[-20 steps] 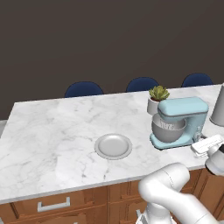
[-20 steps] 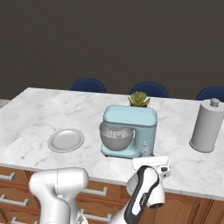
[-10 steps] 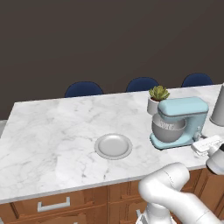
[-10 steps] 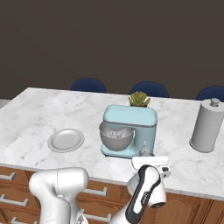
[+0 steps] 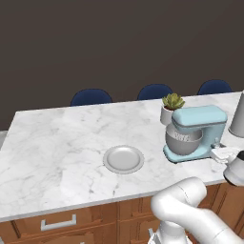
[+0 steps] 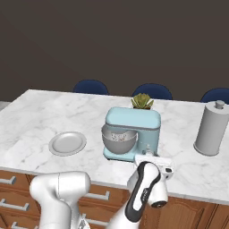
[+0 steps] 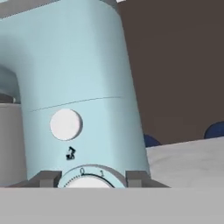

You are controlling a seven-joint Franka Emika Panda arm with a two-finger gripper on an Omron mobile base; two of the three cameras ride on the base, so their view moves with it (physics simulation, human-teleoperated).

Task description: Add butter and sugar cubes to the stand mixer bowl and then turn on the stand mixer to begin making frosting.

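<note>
Stand mixer [image 6: 132, 132]: light blue, rounded head, flat blue base, standing on the counter just ahead of the gripper [image 7: 92, 178]. Hand view is right up against its column: white round button [image 7: 65, 124] above, small dark mark below it, and a white speed dial [image 7: 87, 178] w/ "0" and "1" printed on its rim, sitting between the two fingertips [image 7: 45, 179]. Jaws stand apart, one tip either side of the dial; can't tell if they touch it. Stand mixer bowl [image 6: 119, 140]: deep grey metal, under the head on the far side of the column from the hand; small pale bits inside, too small to name.

Hard to make out: dial is cut off at the bottom of the hand view, so its pointer can't be read. In the base views the gripper is partly hidden behind the wrist. Whisk not clear inside the bowl.

Surface: white-grey marble counter [image 5: 57, 143] over wood drawer fronts. Shallow grey plate [image 5: 124, 158] well off beyond the mixer from the hand. Small potted succulent [image 5: 171, 107] just behind the mixer. Grey cylinder canister [image 6: 211, 128] w/ knob, off to the hand's other side. Blue chairs [image 5: 91, 96] behind the counter, dark wall beyond
</note>
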